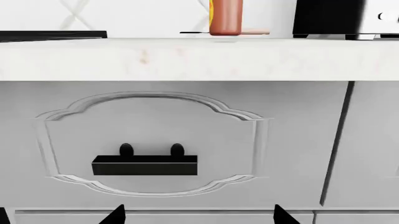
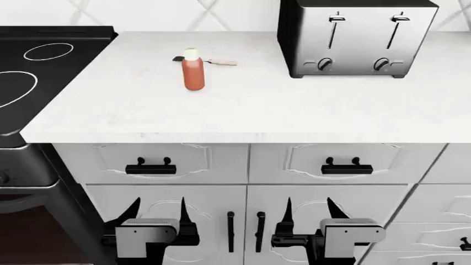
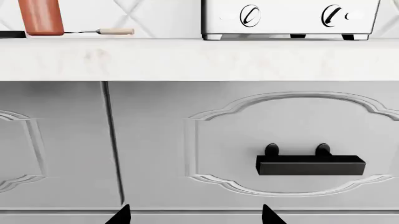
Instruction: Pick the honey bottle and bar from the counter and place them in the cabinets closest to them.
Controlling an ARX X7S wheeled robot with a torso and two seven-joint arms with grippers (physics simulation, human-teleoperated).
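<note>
Honey bottle [image 2: 193,71] stands upright on the counter [image 2: 243,105], at 9 o'clock from the toaster [image 2: 354,37]; both grippers, left [image 2: 158,212] and right [image 2: 309,211], hang low before the cabinets, fingers spread, empty

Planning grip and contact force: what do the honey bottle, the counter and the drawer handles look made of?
Honey bottle: likely smooth plastic, orange-red with a soft sheen and pale cap. Counter: stone-like, matte white with faint brownish speckles. Drawer handles: probably black-coated metal, flat bars on two posts. As a render, all uncertain.
</note>
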